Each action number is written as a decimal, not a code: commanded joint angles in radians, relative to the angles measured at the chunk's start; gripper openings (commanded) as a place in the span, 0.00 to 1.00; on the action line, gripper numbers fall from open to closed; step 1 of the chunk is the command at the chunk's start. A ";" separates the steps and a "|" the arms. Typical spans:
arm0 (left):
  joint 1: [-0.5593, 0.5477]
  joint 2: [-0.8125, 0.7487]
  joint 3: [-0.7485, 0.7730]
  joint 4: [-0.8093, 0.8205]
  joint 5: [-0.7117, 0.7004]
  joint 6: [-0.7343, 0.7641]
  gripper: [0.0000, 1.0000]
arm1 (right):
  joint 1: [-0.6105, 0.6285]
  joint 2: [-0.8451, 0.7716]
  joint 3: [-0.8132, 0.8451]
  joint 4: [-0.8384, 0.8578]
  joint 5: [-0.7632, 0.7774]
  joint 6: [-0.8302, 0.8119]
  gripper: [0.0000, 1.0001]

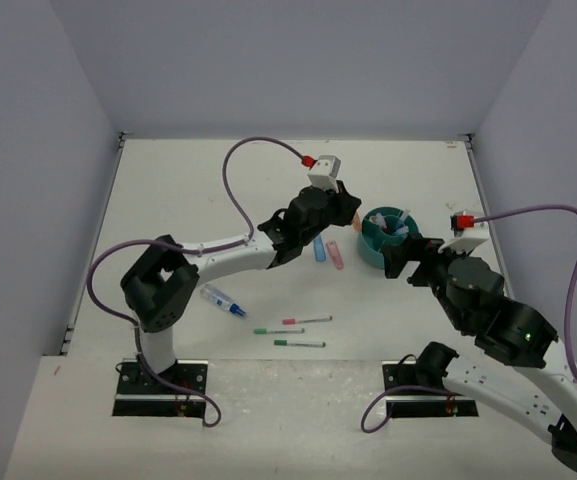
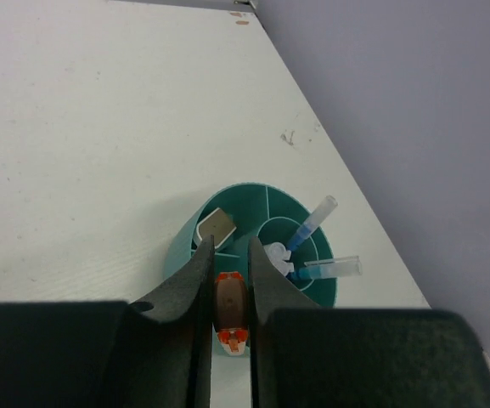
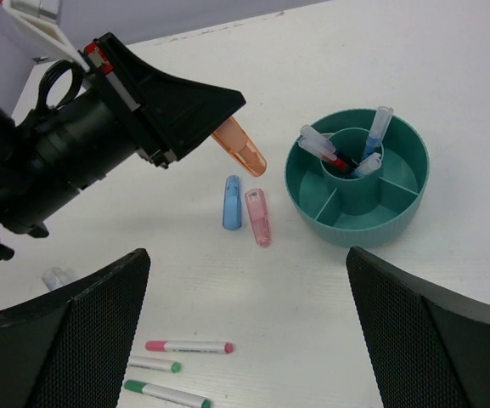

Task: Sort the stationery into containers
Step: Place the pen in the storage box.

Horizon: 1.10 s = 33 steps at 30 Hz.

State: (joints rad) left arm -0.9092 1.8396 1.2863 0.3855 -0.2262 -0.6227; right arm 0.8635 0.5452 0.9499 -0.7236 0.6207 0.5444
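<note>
left wrist, end effector [image 2: 228, 257] pinching orange highlighter [image 2: 230, 303]

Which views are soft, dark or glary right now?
Top external: even diffuse light, no glare, faint shadows, all sharp. Left wrist: left gripper fills the bottom edge, black and slightly soft; the teal cup beyond is clear. Right wrist: the open right gripper sits blurred in both lower corners; the orange highlighter and cup are in focus.

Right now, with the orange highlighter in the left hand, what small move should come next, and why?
The left hand is shut on the orange highlighter, which hangs beside the teal cup, not above it. I'd probably carry it across over one of the empty outer sections before letting go.
</note>
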 commanded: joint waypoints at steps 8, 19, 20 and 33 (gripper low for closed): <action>-0.010 0.161 0.133 0.126 -0.031 -0.100 0.00 | 0.000 -0.026 0.002 -0.076 0.008 0.008 0.99; -0.011 0.261 0.203 0.106 0.035 -0.125 0.23 | 0.002 -0.004 0.018 -0.085 -0.021 -0.004 0.99; -0.010 0.265 0.202 0.108 0.041 -0.129 0.32 | 0.000 -0.002 0.018 -0.085 -0.024 -0.005 0.99; -0.006 0.041 0.088 -0.152 -0.166 -0.137 0.68 | 0.002 0.033 -0.007 -0.069 -0.116 -0.030 0.99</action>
State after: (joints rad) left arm -0.9166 2.0508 1.4118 0.3707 -0.2245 -0.7486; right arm 0.8635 0.5559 0.9489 -0.8082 0.5637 0.5323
